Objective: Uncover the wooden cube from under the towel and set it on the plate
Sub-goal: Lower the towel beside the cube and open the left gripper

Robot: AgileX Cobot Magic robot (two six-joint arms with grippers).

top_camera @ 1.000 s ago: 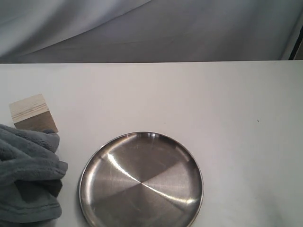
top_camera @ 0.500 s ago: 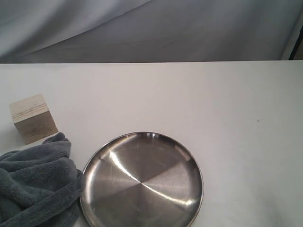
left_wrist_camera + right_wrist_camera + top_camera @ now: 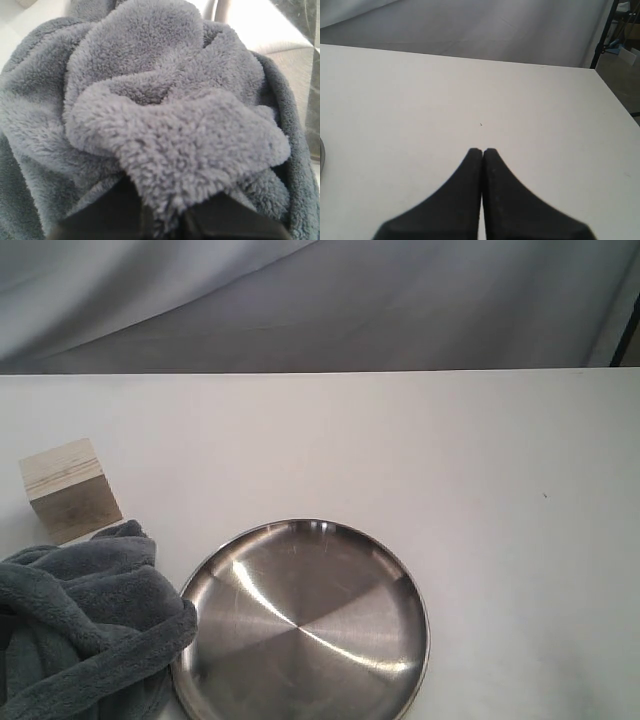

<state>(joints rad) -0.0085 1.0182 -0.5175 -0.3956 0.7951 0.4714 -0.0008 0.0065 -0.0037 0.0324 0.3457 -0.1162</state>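
The wooden cube stands bare on the white table at the far left, pale with darker grain. Just in front of it lies the bunched blue-grey towel, its edge reaching over the rim of the steel plate. In the left wrist view the towel fills the picture and a fold of it is pinched between my left gripper, whose dark fingers close on the fleece. My right gripper is shut and empty above bare table, away from the cube. Neither arm shows in the exterior view.
The white table runs back to a grey draped cloth. In the right wrist view the table's far right edge drops off near a dark stand, and a sliver of the plate shows at the side.
The towel has slid off the cube toward the plate, baring the whole cube, and its bunched edge now lies against and over the plate's left rim.
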